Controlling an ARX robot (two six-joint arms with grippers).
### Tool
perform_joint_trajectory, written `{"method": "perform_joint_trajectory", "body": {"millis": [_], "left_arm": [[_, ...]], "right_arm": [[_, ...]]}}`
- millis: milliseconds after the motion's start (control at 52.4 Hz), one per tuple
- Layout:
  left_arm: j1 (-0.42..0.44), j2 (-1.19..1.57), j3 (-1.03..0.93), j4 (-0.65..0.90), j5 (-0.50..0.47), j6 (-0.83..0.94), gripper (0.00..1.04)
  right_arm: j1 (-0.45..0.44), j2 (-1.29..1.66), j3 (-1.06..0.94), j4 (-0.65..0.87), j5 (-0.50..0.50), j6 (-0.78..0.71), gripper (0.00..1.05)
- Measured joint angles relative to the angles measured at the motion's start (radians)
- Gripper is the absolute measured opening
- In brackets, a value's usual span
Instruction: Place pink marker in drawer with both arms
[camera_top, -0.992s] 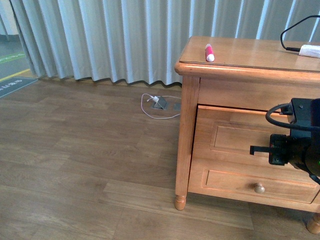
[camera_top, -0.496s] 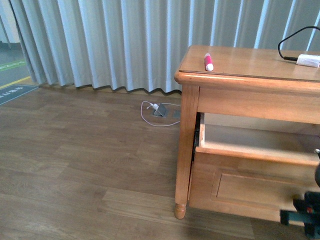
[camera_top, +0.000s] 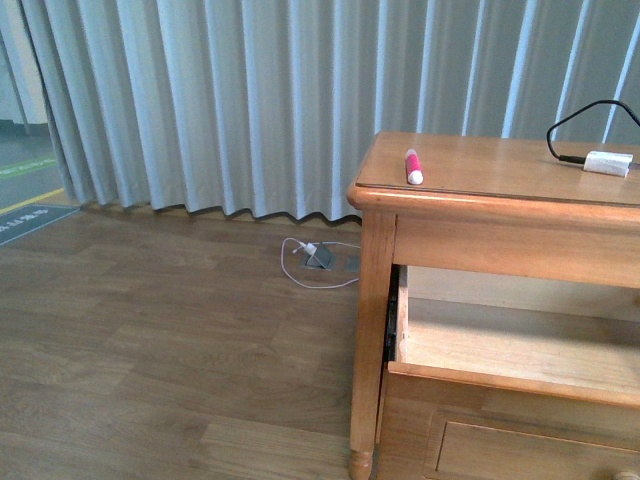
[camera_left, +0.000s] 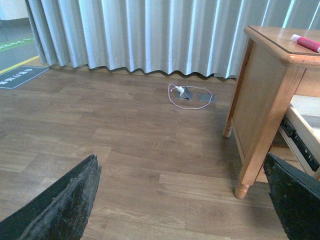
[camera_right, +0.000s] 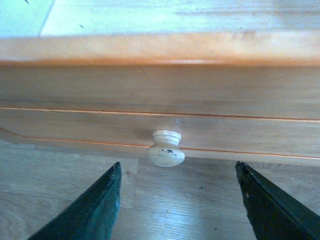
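On the dresser (camera_top: 372, 300) top, near its front left corner, one pink marker (camera_top: 412, 166) is seen lying untouched. Both grippers are spread wide and empty. The right gripper (camera_right: 177, 167) has its fingers (camera_right: 95, 210) set either side of the pale knob (camera_right: 165, 149) of the drawer (camera_top: 500, 345), which stands open, and no contact is made. The left gripper (camera_left: 180, 157) is held over the floor (camera_left: 125, 130). One white adapter (camera_top: 608, 163) lies well apart from the marker.

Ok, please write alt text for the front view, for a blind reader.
A pink marker lies on top of a wooden dresser whose top drawer stands pulled open. A white adapter lies farther right; pale curtains hang behind a wood floor.
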Motion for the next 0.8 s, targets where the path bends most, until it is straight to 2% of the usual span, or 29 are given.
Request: {"method": "perform_joint_trajectory", "body": {"millis": [114, 153, 362, 534, 801], "left_arm": [[0.0, 0.0, 0.0, 0.0, 0.0, 0.0, 0.99], [0.0, 0.0, 0.0, 0.0, 0.0, 0.0, 0.99], [0.0, 0.0, 0.0, 0.0, 0.0, 0.0, 0.99], [0.0, 0.0, 0.0, 0.0, 0.0, 0.0, 0.99], [0.0, 0.0, 0.0, 0.0, 0.0, 0.0, 0.99]], "right_arm": [[-0.027, -0.203, -0.007, -0.172, -0.063, 0.006, 0.95], [-0.035, -0.26, -0.007, -0.223, -0.08, 0.006, 0.98], [-0.117, -0.644, 0.024, -0.576, -0.206, -0.024, 0.96], [-0.212, -0.899, 0.055, -0.796, -0.322, -0.091, 0.96], [-0.234, -0.988, 0.043, -0.866, -0.344, -0.132, 0.96]]}}
